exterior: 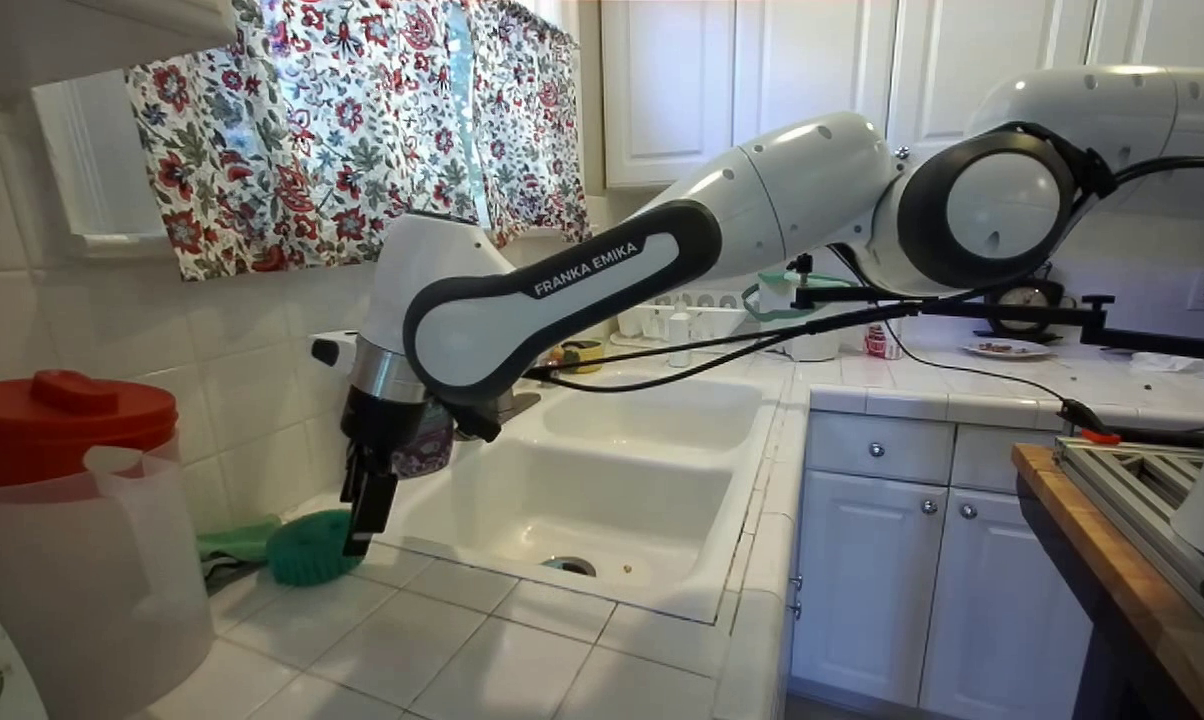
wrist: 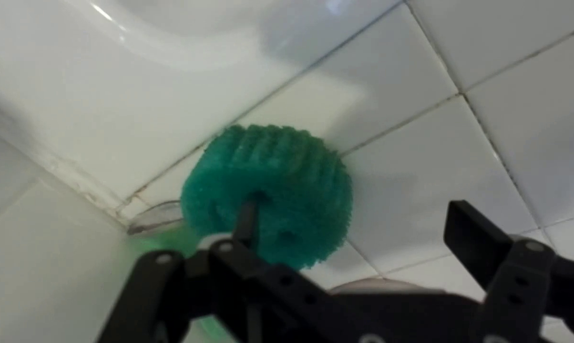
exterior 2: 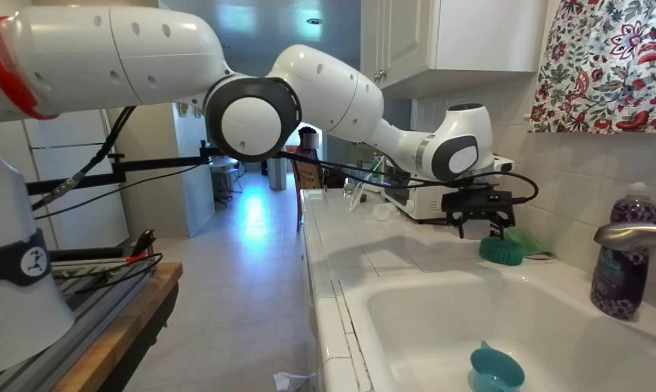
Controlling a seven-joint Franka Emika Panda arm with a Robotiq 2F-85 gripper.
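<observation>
gripper (wrist: 356,231): jaws spread wide, nothing held between them. in the wrist view one jaw overlaps the green scrubber (wrist: 287,200) while the other lies over the counter (wrist: 406,190); whether the overlapping jaw touches cannot be told. the scrubber rests on the counter tiles, just beside the sink (exterior: 602,490) and near the wall (exterior: 252,380), with a pale green thing (exterior: 242,543) at its wall side. for a sound grip, the offset appears to be the chief fault: the gripper would best be shifted toward the wall until the scrubber lies midway between the jaws, and only then lowered, so that neither jaw presses on its top. the scrubber looks porous and is likely to give; an even, firm squeeze low on its sides should serve. the pale green thing could be caught along with it, and the pitcher (exterior: 52,590), near on the counter, may limit room. farther out: a soap bottle (exterior 2: 619,286) beside the faucet (exterior 2: 627,237), and a blue cup (exterior 2: 497,370) in the sink.
</observation>
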